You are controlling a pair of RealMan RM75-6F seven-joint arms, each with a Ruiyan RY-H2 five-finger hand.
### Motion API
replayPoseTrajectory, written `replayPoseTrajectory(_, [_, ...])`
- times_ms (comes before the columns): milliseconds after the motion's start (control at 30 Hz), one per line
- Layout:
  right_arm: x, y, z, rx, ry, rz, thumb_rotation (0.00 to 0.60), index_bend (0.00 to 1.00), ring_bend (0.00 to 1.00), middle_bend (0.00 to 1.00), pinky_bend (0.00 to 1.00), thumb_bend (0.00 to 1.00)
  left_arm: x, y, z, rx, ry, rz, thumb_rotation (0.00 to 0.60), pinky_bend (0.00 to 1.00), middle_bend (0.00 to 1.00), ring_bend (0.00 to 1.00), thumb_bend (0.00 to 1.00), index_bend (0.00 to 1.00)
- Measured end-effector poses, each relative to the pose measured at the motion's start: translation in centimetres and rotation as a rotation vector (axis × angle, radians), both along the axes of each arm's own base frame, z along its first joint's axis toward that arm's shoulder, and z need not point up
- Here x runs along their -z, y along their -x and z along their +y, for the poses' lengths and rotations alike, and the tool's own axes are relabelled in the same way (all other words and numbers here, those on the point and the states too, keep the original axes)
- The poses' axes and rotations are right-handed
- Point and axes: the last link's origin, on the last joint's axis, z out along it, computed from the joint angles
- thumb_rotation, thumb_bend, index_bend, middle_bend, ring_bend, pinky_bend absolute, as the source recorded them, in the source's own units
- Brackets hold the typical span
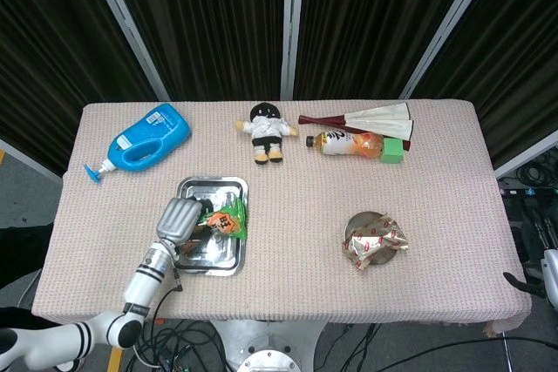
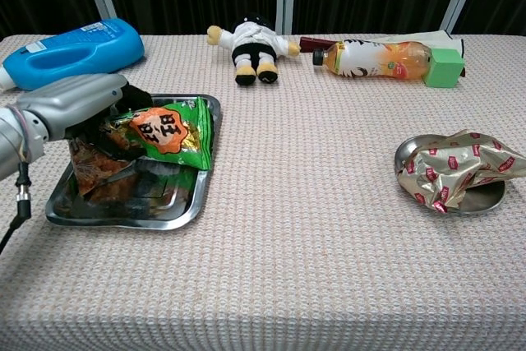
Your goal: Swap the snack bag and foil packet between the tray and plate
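Observation:
A green and orange snack bag [image 1: 226,218] [image 2: 169,132] lies in the steel tray [image 1: 214,185] [image 2: 164,218] at the front left. My left hand [image 1: 179,219] [image 2: 80,105] is over the bag's left end, with its fingers curled around the crumpled clear part. The gold foil packet [image 1: 377,240] [image 2: 462,165] sits crumpled on the small round metal plate [image 1: 356,220] [image 2: 486,199] at the right. Only part of my right hand [image 1: 520,283] shows past the table's right front corner, and its fingers are in view.
At the back left lies a blue detergent bottle [image 1: 144,141] [image 2: 71,50]. A small doll [image 1: 266,131] [image 2: 250,43], an orange drink bottle [image 1: 350,143] [image 2: 374,59], a green box [image 1: 392,152] [image 2: 446,67] and a folded fan [image 1: 366,117] line the back edge.

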Motion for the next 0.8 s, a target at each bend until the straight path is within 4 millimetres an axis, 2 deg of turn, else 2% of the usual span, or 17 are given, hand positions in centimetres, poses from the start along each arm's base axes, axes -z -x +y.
replayPoseTrajectory(200, [-0.1,0.0,-0.1,-0.002,0.005,0.003,0.6,0.0,0.0,0.0,0.0,0.0,-0.2,-1.2,0.5,0.079,-0.033,-0.002,0.6,0.71,0.69,0.61,0.37,0.63])
replayPoseTrajectory(433, [0.1,0.2,-0.1,0.007,0.0,0.005,0.6,0.0,0.0,0.0,0.0,0.0,-1.3,-3.8,2.6,0.166,-0.071,-0.053,0.6,0.71,0.7,0.62,0.37,0.64])
replayPoseTrajectory(633, [0.4,0.3,0.0,0.01,-0.002,-0.002,0.6,0.0,0.0,0.0,0.0,0.0,-1.9,-8.3,5.2,0.257,-0.061,-0.097,0.6,0.71,0.7,0.62,0.38,0.64])
replayPoseTrajectory(800, [0.6,0.3,0.2,0.005,-0.011,0.001,0.6,0.0,0.0,0.0,0.0,0.0,-0.8,-12.0,7.8,0.318,-0.032,-0.092,0.6,0.71,0.7,0.62,0.38,0.64])
